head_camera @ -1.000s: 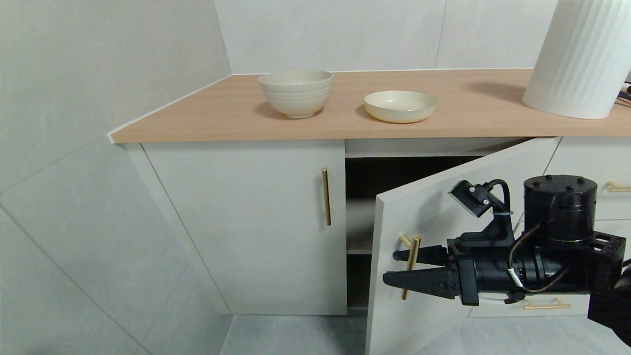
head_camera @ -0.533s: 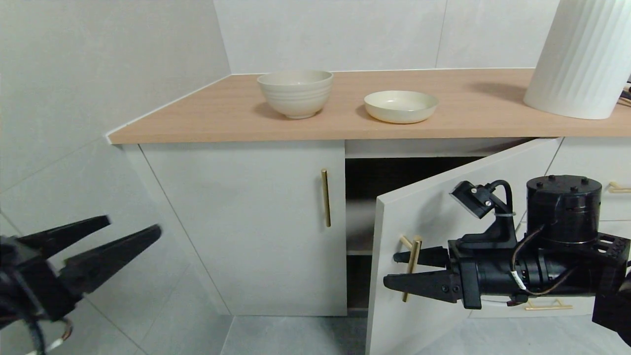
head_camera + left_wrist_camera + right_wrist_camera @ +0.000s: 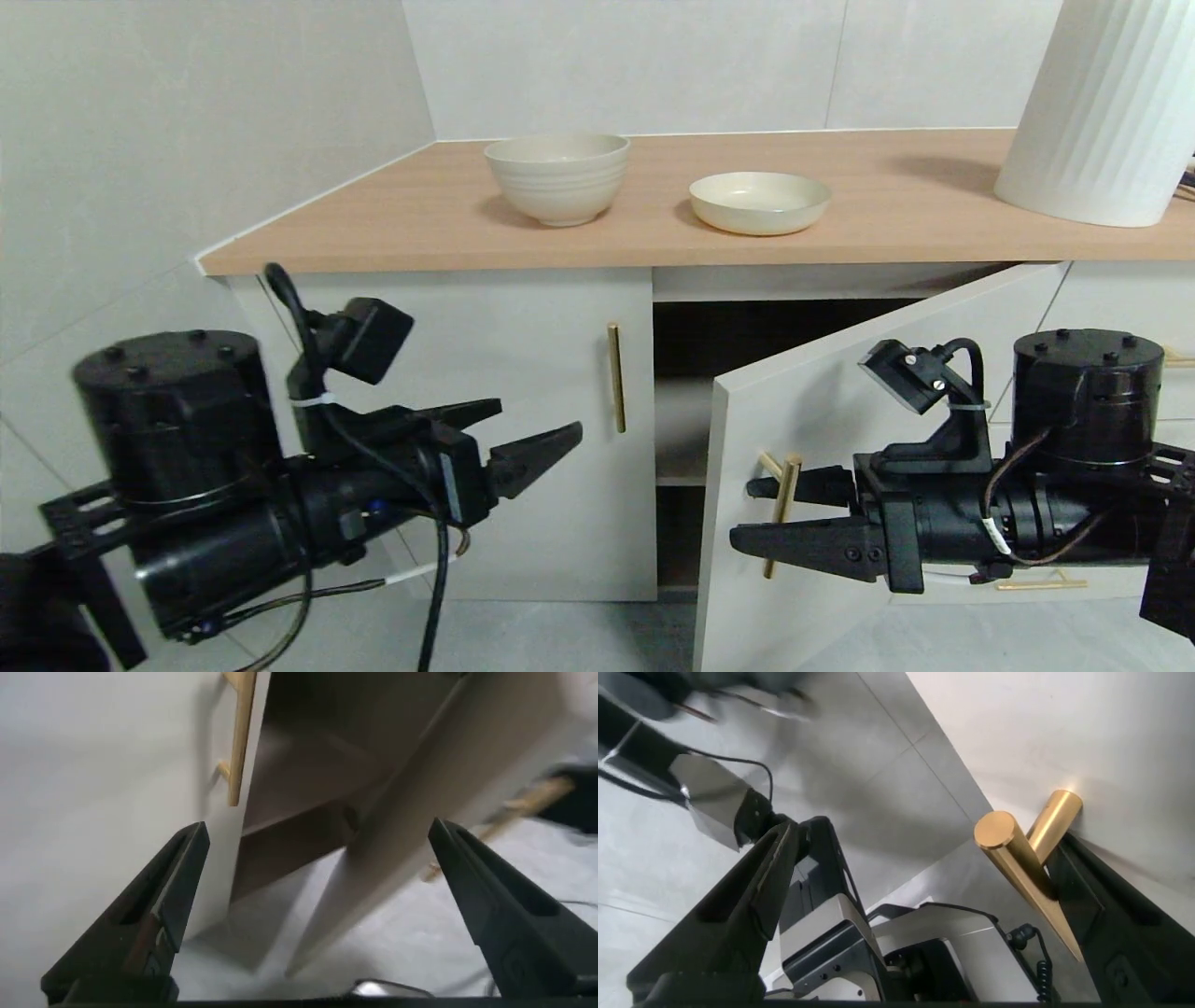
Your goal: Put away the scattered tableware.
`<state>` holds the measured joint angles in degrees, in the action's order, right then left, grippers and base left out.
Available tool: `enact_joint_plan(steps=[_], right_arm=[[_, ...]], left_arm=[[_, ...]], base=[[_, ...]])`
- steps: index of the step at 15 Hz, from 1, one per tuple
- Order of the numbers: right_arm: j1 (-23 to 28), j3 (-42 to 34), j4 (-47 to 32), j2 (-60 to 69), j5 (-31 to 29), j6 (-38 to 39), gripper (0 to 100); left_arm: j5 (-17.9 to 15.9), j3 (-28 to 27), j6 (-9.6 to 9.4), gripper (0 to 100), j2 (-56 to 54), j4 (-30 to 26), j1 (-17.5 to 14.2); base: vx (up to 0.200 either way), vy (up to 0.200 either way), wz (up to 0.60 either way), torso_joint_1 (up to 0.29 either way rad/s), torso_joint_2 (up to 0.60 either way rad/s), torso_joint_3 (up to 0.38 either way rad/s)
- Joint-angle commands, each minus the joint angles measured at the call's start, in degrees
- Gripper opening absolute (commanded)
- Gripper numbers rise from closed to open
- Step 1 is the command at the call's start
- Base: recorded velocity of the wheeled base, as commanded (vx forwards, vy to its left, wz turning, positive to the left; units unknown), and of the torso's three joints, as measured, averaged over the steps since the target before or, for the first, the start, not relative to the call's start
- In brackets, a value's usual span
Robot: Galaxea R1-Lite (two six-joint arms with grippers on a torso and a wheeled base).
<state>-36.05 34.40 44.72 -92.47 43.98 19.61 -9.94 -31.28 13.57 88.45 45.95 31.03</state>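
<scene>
A cream ribbed bowl [image 3: 557, 177] and a shallow cream dish [image 3: 759, 201] stand apart on the wooden countertop [image 3: 420, 224]. Below the dish, the right cabinet door [image 3: 840, 392] is swung partly out, showing a dark interior with a shelf [image 3: 680, 439]. My right gripper [image 3: 742, 513] is open, its fingers straddling that door's brass handle [image 3: 780, 513]; the handle [image 3: 1022, 863] lies between the spread fingers, close to one of them. My left gripper [image 3: 537, 420] hangs open in front of the closed left door [image 3: 467, 373], level with its brass handle [image 3: 616, 373], holding nothing.
A tall white ribbed container [image 3: 1102, 112] stands at the counter's right end. Tiled wall closes the left side. The left wrist view looks past open fingers [image 3: 140, 924] at the closed door's handle [image 3: 238, 737] and the swung-out door [image 3: 448, 812].
My left arm has come in from the left and moved right, up to the closed door. The right gripper stays around the door handle. The view has shifted slightly.
</scene>
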Motion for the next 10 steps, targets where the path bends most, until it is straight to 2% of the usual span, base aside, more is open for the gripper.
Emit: enact_joint_plan(steps=[1, 2, 3, 5, 8, 10], right_arm=[[-1.04, -0.12, 0.11, 0.27, 0.14, -0.02, 100], [-1.04, -0.12, 0.11, 0.27, 0.14, -0.02, 100], [-1.04, -0.21, 0.02, 0.36, 0.14, -0.02, 100], [-1.04, -0.48, 0.11, 0.44, 0.14, -0.10, 100], [-1.04, -0.83, 0.02, 0.53, 0.05, -1.16, 100], [-1.04, -0.83, 0.02, 0.53, -0.30, -1.25, 100]], left_arm=[[3.43, 0.34, -1.53, 100, 13.59, 6.96, 2.55], [3.96, 0.26, -2.93, 0, 16.40, 9.42, 2.72], [3.96, -0.01, -3.64, 0, 18.33, 10.83, 2.90], [4.13, -1.68, -3.90, 0, 21.50, 13.73, 3.69], [8.62, -4.93, -3.90, 0, 28.53, 25.86, 5.45], [8.27, -5.63, -3.90, 0, 29.85, 27.97, 6.06]], base=[[0.000, 0.000, 0.00, 0.000, 0.00, 0.000], [0.000, 0.000, 0.00, 0.000, 0.00, 0.000], [0.000, 0.000, 0.00, 0.000, 0.00, 0.000], [0.000, 0.000, 0.00, 0.000, 0.00, 0.000], [0.000, 0.000, 0.00, 0.000, 0.00, 0.000], [0.000, 0.000, 0.00, 0.000, 0.00, 0.000]])
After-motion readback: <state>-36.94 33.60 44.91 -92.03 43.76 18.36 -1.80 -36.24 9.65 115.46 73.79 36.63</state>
